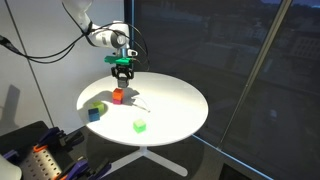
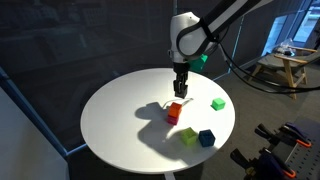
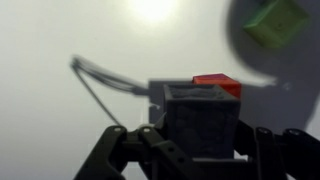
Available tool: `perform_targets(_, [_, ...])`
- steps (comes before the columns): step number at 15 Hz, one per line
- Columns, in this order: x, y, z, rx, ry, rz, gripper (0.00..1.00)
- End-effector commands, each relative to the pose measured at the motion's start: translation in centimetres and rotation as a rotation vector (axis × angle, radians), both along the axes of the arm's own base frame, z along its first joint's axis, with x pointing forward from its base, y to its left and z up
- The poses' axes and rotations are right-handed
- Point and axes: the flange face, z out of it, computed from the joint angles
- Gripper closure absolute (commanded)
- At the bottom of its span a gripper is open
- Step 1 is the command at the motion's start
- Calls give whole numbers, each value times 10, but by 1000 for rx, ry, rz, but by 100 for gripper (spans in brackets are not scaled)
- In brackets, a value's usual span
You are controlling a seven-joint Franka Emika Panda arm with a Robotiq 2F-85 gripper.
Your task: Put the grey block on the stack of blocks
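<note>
In the wrist view my gripper (image 3: 200,135) is shut on the grey block (image 3: 203,115), a dark grey cube held between the fingers. Just behind it shows the orange-red top of the stack of blocks (image 3: 218,84). In both exterior views the gripper (image 1: 122,70) (image 2: 180,90) hangs just above the stack (image 1: 118,96) (image 2: 175,112), which stands near the middle of the round white table (image 1: 175,100) (image 2: 120,120). The grey block can be made out there too.
A green cube (image 1: 139,125) (image 2: 217,103) (image 3: 277,22) lies apart from the stack. A blue cube (image 1: 94,113) (image 2: 206,138) and a yellow-green cube (image 1: 100,106) (image 2: 189,136) sit together near the table edge. A dark window wall stands behind.
</note>
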Motion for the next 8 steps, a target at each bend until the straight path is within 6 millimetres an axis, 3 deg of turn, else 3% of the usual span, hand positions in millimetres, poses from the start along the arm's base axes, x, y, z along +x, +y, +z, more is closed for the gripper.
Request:
perform_targets(1, [-3,8,12,16,12,7,77])
perform_targets(4, [-3,11,12,15,13,13,77])
perform_targets(5, [-2,9,1,6,4,11,52])
perform_targets(8, [-2,11,1,6,4,13,52])
